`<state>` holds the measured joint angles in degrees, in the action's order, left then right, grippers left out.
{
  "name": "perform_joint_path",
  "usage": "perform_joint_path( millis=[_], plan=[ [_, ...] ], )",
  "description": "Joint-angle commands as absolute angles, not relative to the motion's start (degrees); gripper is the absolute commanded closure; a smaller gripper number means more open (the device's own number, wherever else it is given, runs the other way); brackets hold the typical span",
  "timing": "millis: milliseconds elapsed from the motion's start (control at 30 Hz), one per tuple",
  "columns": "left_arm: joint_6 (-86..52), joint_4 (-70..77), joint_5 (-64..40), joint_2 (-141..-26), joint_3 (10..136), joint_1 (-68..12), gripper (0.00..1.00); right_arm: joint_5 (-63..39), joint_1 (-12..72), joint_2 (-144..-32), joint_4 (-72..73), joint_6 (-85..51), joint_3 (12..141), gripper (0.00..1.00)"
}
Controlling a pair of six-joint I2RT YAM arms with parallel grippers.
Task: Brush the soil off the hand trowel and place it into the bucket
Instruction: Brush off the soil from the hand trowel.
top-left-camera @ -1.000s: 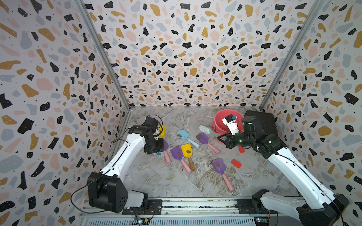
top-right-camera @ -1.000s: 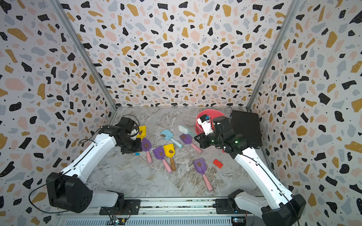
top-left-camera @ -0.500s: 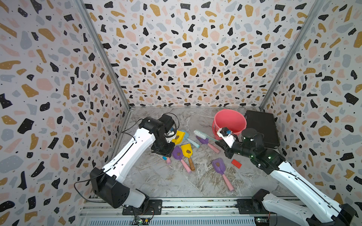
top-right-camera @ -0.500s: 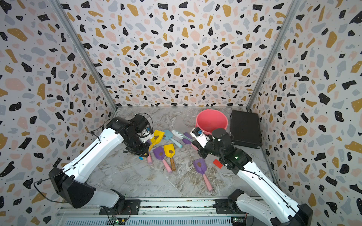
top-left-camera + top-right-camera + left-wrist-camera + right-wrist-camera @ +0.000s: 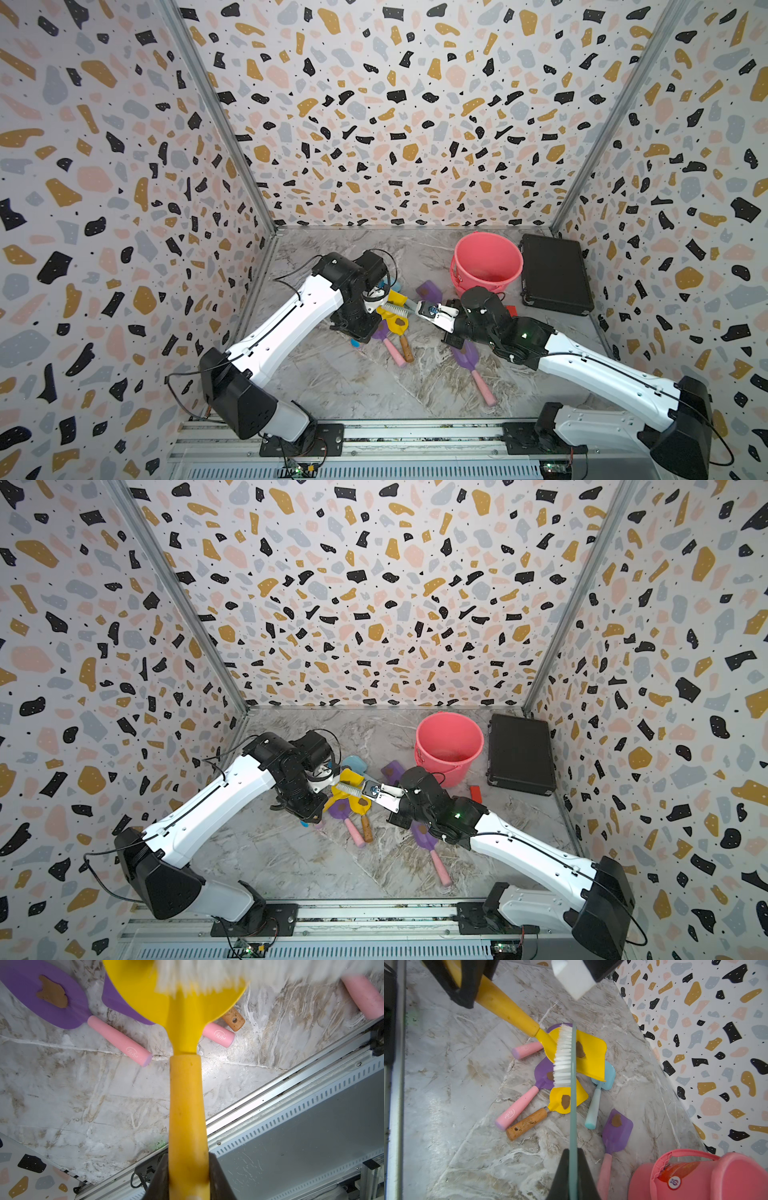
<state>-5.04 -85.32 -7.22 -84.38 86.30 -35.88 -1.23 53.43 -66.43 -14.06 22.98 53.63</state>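
Note:
My left gripper (image 5: 188,1159) is shut on the yellow handle of a yellow hand trowel (image 5: 591,1053), holding it tilted above the marble floor. One brown blob of soil (image 5: 580,1049) sits on its blade. My right gripper (image 5: 573,1153) is shut on the thin teal handle of a brush (image 5: 563,1057), whose white bristles lie across that blade beside the soil. In both top views the two grippers (image 5: 372,305) (image 5: 374,791) meet mid-floor. The coral-pink bucket (image 5: 486,253) (image 5: 449,733) stands upright behind my right wrist and looks empty.
Under the held trowel lie a second yellow trowel (image 5: 566,1099) with a wooden handle, purple trowels (image 5: 616,1132) with pink handles and a light-blue one (image 5: 604,1078). Another purple trowel (image 5: 469,361) lies nearer the front. A black case (image 5: 555,274) and a small red block (image 5: 511,309) are at the right.
My right gripper carried the brush from beside the bucket to mid-floor. My left gripper brought the yellow trowel rightwards to meet it, so the bristles now rest on the blade.

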Motion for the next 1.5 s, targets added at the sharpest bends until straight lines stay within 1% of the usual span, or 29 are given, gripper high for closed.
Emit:
perform_joint_path(
  millis=[0,167,267,433,567,600,667,867,1033,1300,1467],
  plan=[
    [-4.13,-86.02,-7.23,-84.76,86.67,-36.47,1.0,1.08,54.42,-65.95,-10.28,23.93,56.12,1.0],
    [-4.68,-86.39,-8.59,-84.39,87.34,-36.65,1.0,1.51,55.33,-65.79,-9.06,27.52,55.02,1.0],
    [-6.06,-88.04,-9.05,-84.08,88.54,-36.81,1.0,3.8,56.41,-64.86,-7.97,33.64,52.83,1.0],
    [-6.68,-89.06,-11.14,-84.07,88.52,-36.82,1.0,8.57,57.22,-63.19,-1.13,44.06,48.18,1.0],
    [-6.65,-89.25,-11.29,-83.76,88.68,-36.79,1.0,10.1,58.66,-63.93,-1.52,51.29,48.27,1.0],
    [-6.59,-89.3,-11.54,-83.84,88.82,-36.82,1.0,10.66,58.71,-64.19,-1.29,52.64,48.17,1.0],
    [-6.37,-89.44,-11.87,-83.74,88.94,-36.8,1.0,12.11,61.34,-64.72,-0.61,54.8,48.16,1.0],
    [-6.56,-89.63,-11.26,-83.91,89.22,-36.81,1.0,14.45,63.62,-65.52,-0.47,61.86,47.65,1.0],
    [-7.15,-89.96,-10.55,-83.52,89.42,-36.76,1.0,18.53,63.72,-67.47,-1.93,64.68,46.91,1.0],
    [-8.05,-90.22,-10.28,-82.49,88.69,-36.76,1.0,23.45,63.73,-68.82,0.94,67.8,44.5,1.0],
    [-7.74,-89.4,-12.53,-82.04,86.94,-36.91,1.0,23.98,63.93,-66.78,-0.44,65.0,44.32,1.0]
  ],
)
